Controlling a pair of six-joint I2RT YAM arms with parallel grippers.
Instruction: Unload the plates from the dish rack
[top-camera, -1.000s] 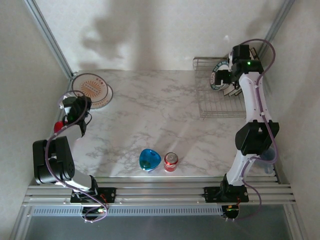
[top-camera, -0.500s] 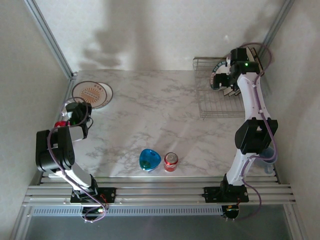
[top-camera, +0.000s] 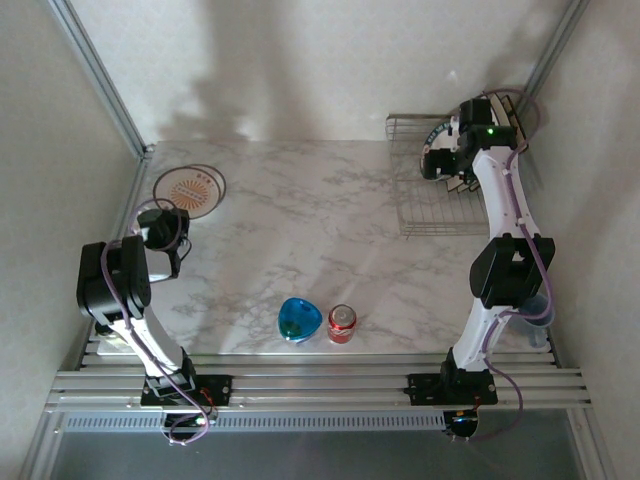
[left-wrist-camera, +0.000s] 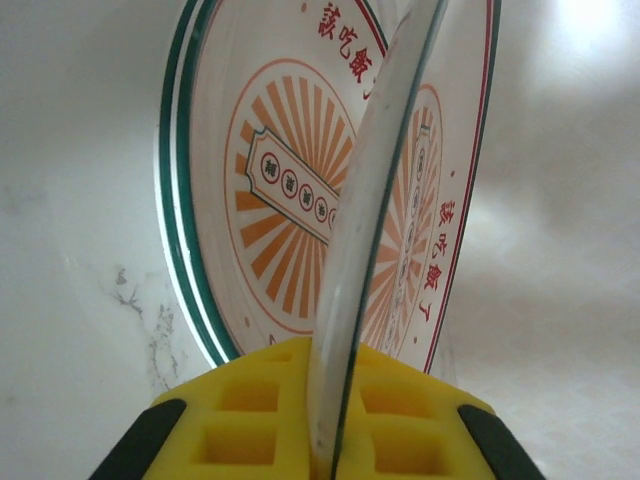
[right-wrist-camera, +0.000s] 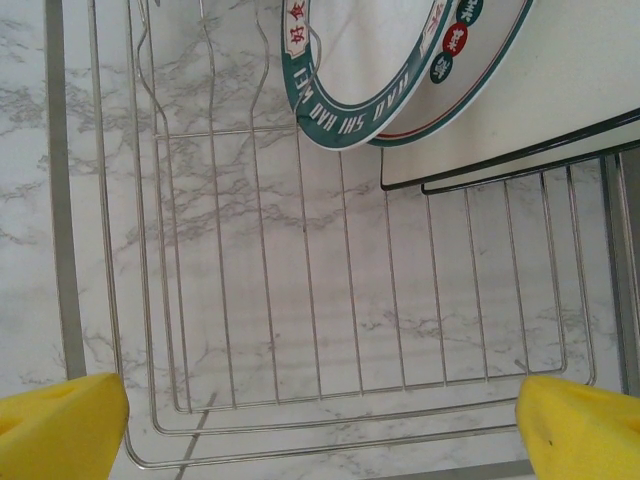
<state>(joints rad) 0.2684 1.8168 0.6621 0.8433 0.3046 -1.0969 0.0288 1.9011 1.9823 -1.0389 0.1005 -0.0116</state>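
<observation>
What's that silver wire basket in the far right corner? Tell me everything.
The rectangular silver wire dish rack is a thin metal grid with raised sides, resting flat on the marble table. Round green-rimmed and square cream plates lean on edge at its far end. The open right gripper hovers above it.

One dish rack (top-camera: 440, 210), one blue bowl (top-camera: 299, 319), one red can (top-camera: 342, 323) (plates (top-camera: 189, 188) overlapping, their count unclear)

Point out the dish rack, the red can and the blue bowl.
dish rack (top-camera: 435, 212), top external view, on its bare wire floor.
red can (top-camera: 342, 319), top external view, on its top.
blue bowl (top-camera: 300, 319), top external view, on its glossy inside.
</observation>
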